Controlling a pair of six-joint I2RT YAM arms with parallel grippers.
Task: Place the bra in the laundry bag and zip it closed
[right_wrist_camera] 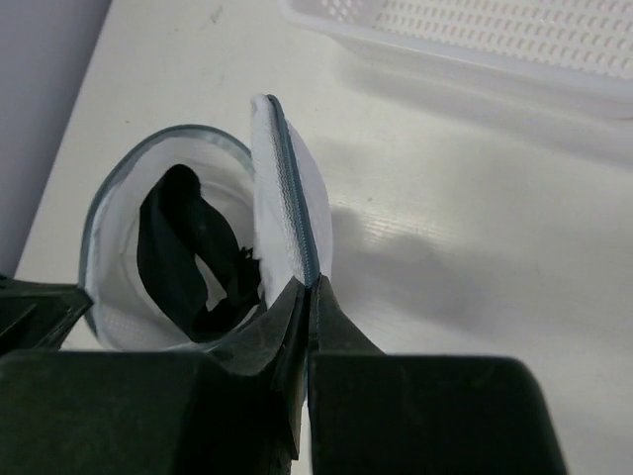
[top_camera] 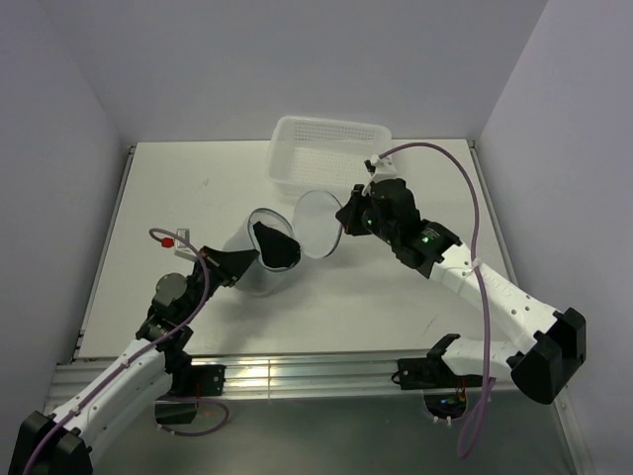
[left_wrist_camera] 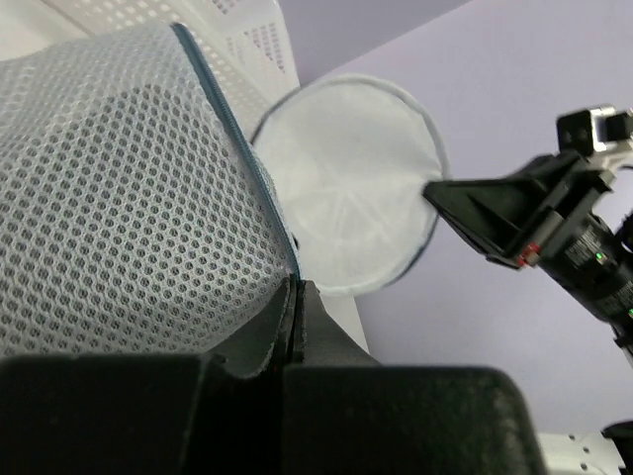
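**Bra.** The bra [top_camera: 277, 245] is inside the laundry bag [top_camera: 259, 267], just left of centre in the top view. It is a bunched black mass sitting at the mouth of the bag's open body [right_wrist_camera: 119, 188]. In the right wrist view it shows through that mouth at the lower left of the frame.

**Laundry bag.** The bag is unzipped. Its deep mesh body and flat round lid are held up side by side above the table [top_camera: 178, 198] with the mouth open. The lid is a round white disc with a dark rim. It is held upright, immediately right of the open body in the top view. In the right wrist view it appears edge-on, with the zipper rim running up the centre of the frame.

**Left gripper.** The left gripper [top_camera: 242, 262] is pressed together on the dark rim of the open body, at that body's lower left side in the top view. In the left wrist view the fingers meet with the rim and mesh pinched between them.

**Right gripper.** The right gripper [top_camera: 344, 214] is pressed together on the rim of the lid, at its right edge in the top view. In the right wrist view the rim rises from between the closed fingers.

**Surroundings.** A white perforated basket [top_camera: 331, 153] sits at the upper centre of the top view, near the top of the lid. Whether the two touch cannot be told. A purple cable [top_camera: 476, 198] arcs over the right arm at the right of the frame.
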